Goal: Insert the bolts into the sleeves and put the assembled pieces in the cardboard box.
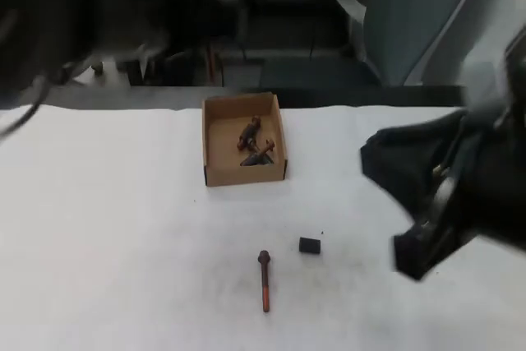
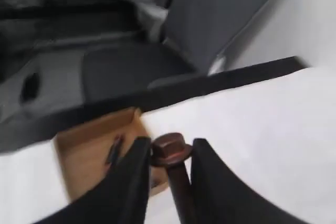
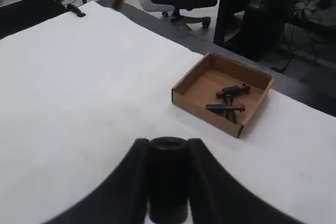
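Clamping a bolt in the left claw, squeezing a black sleeve in the right claw, seemingly hovering above the tabletop.

White bench lay open across the left half of the high view. The cardboard box stood at upper centre. A loose bolt and sleeve lay at lower centre, well apart from it. An arm blocked the right side.
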Controlling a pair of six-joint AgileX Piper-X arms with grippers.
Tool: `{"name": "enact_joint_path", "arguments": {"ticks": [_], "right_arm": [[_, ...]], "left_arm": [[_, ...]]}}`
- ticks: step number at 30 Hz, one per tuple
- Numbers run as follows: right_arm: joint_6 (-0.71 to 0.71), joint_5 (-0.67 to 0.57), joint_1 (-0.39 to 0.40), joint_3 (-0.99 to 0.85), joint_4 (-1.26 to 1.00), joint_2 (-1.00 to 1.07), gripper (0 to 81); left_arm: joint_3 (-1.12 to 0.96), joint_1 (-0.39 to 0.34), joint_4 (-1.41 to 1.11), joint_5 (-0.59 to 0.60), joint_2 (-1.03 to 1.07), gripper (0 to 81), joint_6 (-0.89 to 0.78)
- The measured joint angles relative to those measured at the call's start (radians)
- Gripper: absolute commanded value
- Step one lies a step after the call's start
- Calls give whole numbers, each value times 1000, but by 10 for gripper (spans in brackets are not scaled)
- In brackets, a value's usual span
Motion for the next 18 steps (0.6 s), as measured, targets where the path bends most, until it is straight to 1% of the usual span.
{"name": "enact_joint_path", "arguments": {"ticks": [3,5,8,9,13,16,18], "right_arm": [[42,116,68,74,-176,56,6],[45,190,115,110,-273,121,6],[23,274,164,128,-370,232,6],[10,322,181,132,-416,287,6],[-40,434,202,133,-594,409,6],[-91,461,201,133,-712,482,6],[-106,456,205,145,-817,525,6]], "left_arm": [[179,-3,-250,104,-164,18,9],[277,-3,-354,153,-231,18,13],[358,-3,-408,228,-274,18,13],[381,-3,-413,264,-276,18,13],[415,-8,-413,323,-274,18,13],[414,-8,-424,343,-274,18,13],[414,-8,-426,351,-269,18,13]]}}
